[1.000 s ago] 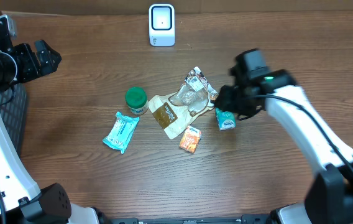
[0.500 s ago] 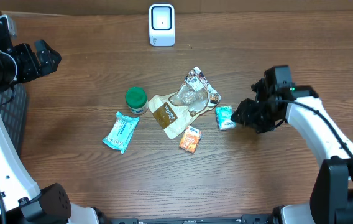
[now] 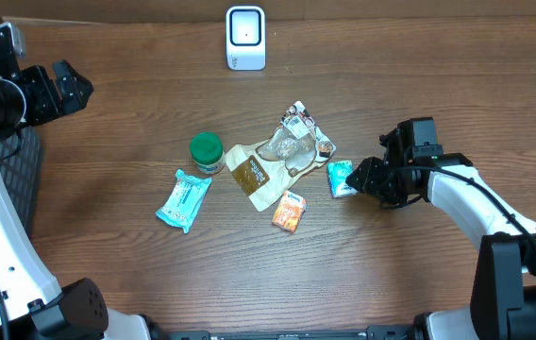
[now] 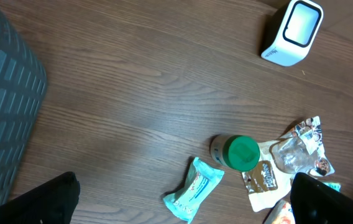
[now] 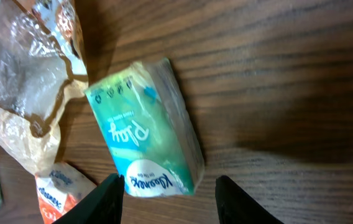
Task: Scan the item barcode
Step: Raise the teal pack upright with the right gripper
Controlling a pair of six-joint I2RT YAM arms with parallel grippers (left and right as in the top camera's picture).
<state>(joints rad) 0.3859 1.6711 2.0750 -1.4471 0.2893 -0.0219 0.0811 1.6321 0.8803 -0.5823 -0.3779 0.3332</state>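
Observation:
A small green-and-teal tissue pack lies flat on the wooden table, just right of the pile of items. In the right wrist view, the tissue pack points its white-labelled near end into the gap between my fingers. My right gripper sits low at the pack's right side, open; its left finger is close to the pack's edge and the right finger stands clear of it. The white scanner stands at the table's far edge. My left gripper hovers wide open at the far left, holding nothing.
The pile left of the pack holds a clear crinkled wrapper, a brown-and-white pouch and an orange packet. Further left are a green-lidded jar and a pale teal wipes packet. A dark mesh object lies at the left edge.
My right gripper has come down beside the tissue pack, its jaws slightly narrower. The left arm has not moved.

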